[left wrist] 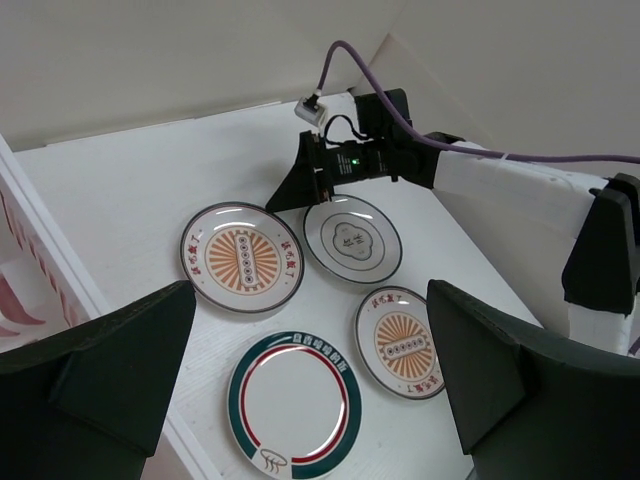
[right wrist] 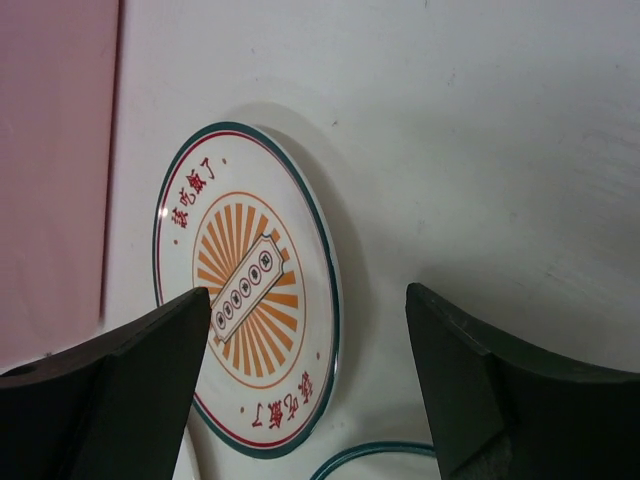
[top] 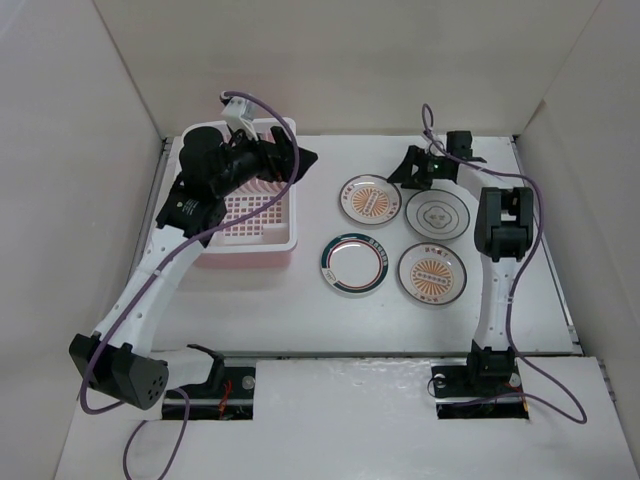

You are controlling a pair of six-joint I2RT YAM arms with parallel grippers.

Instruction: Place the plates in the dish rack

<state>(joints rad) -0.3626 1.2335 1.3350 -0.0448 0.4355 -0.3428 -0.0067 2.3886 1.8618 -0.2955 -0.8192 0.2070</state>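
Right fingers (right wrist: 520, 390) gape empty above the round orange-sunburst plate (right wrist: 250, 290) lying flat on the white table (right wrist: 450, 120), near the pale pink plastic dish rack (top: 240, 255) under the left fingers (left wrist: 90, 390), likewise open and empty; a shallow rim pinch may slip.

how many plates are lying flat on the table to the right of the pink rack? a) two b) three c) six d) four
d: the top view shows four on the table, the far sunburst plate, the near sunburst plate, the grey-rimmed plate and the green-rimmed plate, all to the right of the rack.
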